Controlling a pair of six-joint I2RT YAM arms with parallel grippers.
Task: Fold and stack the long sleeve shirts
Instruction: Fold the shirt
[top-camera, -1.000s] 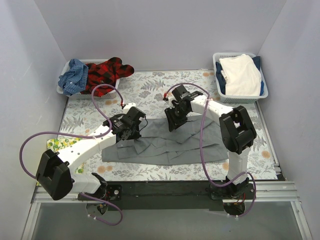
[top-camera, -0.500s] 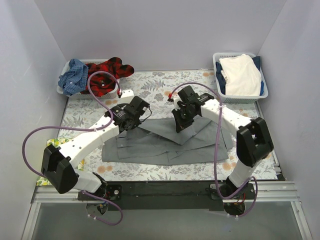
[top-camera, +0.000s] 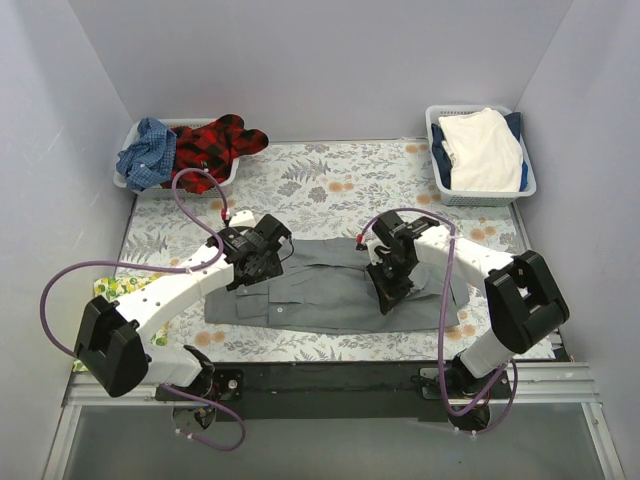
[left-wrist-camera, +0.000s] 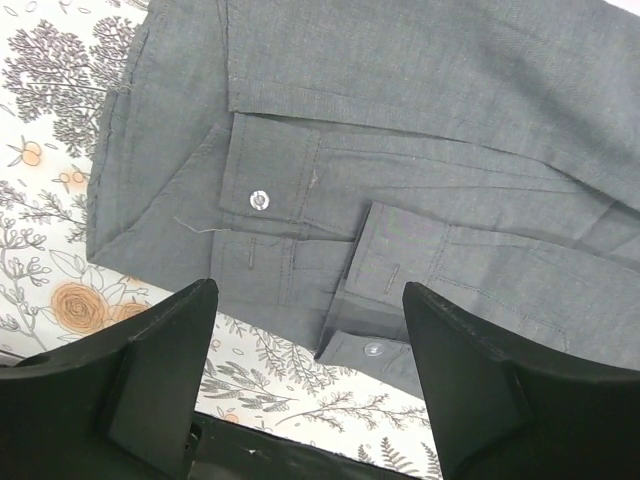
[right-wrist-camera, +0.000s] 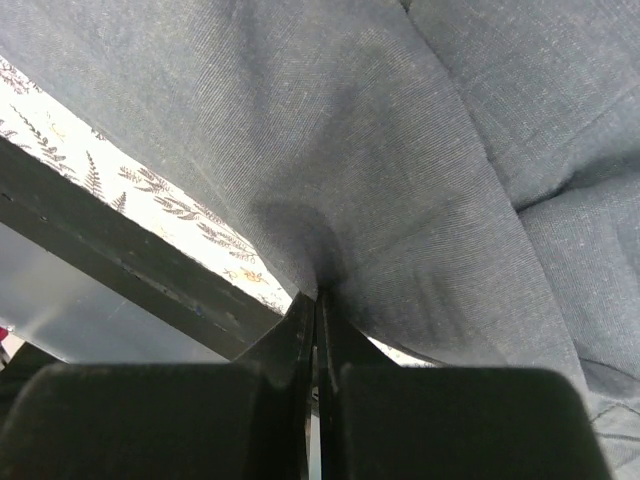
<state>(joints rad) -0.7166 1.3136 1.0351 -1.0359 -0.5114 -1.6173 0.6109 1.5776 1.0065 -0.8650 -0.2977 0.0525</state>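
Now: grey shirt (top-camera: 320, 295) lies in a flat folded strip mid-table on the fern-print cover (top-camera: 330, 180) | right gripper (top-camera: 388, 290) clamped on a pinch of its cloth | left gripper (top-camera: 252, 268) spread wide over the cuffs (left-wrist-camera: 270, 195), gripping nothing | plaid shirt (top-camera: 212, 143) and blue checked shirt (top-camera: 145, 152) heaped in the far-left basket (top-camera: 133, 130)

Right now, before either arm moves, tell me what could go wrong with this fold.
The right claw is shut on a pinch of the grey shirt near the table's front edge; a pull toward it could drag cloth off. The left claw hangs open above the buttoned cuffs, so nothing pins the folded sleeves; they may shift.
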